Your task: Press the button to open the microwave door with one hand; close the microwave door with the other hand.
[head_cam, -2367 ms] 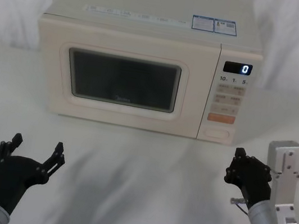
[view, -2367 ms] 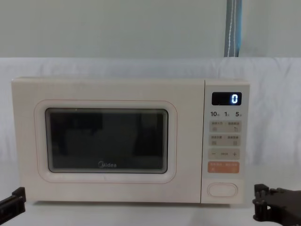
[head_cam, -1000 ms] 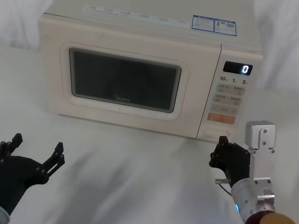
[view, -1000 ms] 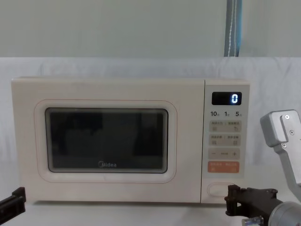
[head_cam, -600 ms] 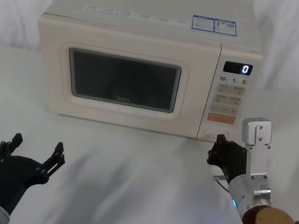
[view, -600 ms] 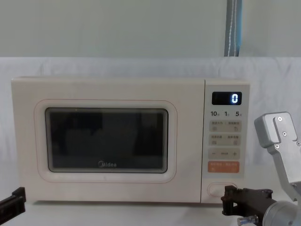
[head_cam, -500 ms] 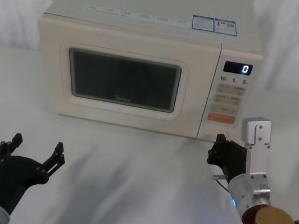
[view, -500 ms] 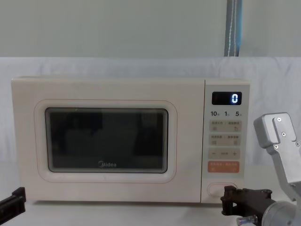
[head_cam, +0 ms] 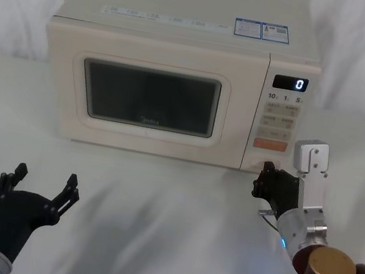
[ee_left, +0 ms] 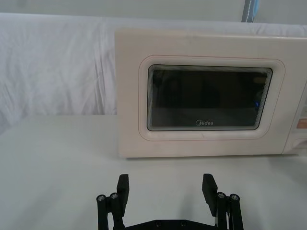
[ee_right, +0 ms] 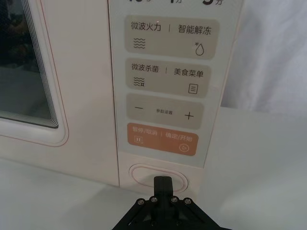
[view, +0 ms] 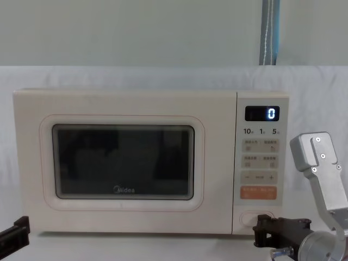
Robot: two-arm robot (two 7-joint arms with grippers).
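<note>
The microwave [head_cam: 179,67] stands on a white-draped desk [head_cam: 158,203], its door [view: 122,163] shut flush with the cream front and the display reading "0". The button [ee_right: 158,174], a wide oval with its long axis horizontal, sits at the foot of the key column on the right side of the front, directly below the orange key [ee_right: 161,139]. The right hand [head_cam: 267,180] is level with this button and straight in front of it; in the right wrist view its fingers are drawn together into a single narrow tip centred on the oval, either touching it or just short of contact, which cannot be told. Judged from this alignment, the press calls only for a short push straight forward, with no sideways correction. The left hand [head_cam: 41,184] hangs low over the near desk on the left, well apart from the oven, fingers spread wide and holding nothing; it faces the door's window, so it is the nearer arm for the closing step. Which way the door swings cannot be told while it is shut. White cloth covers the desk and the backdrop behind the oven, and a pale wall rises above it in the chest view.
</note>
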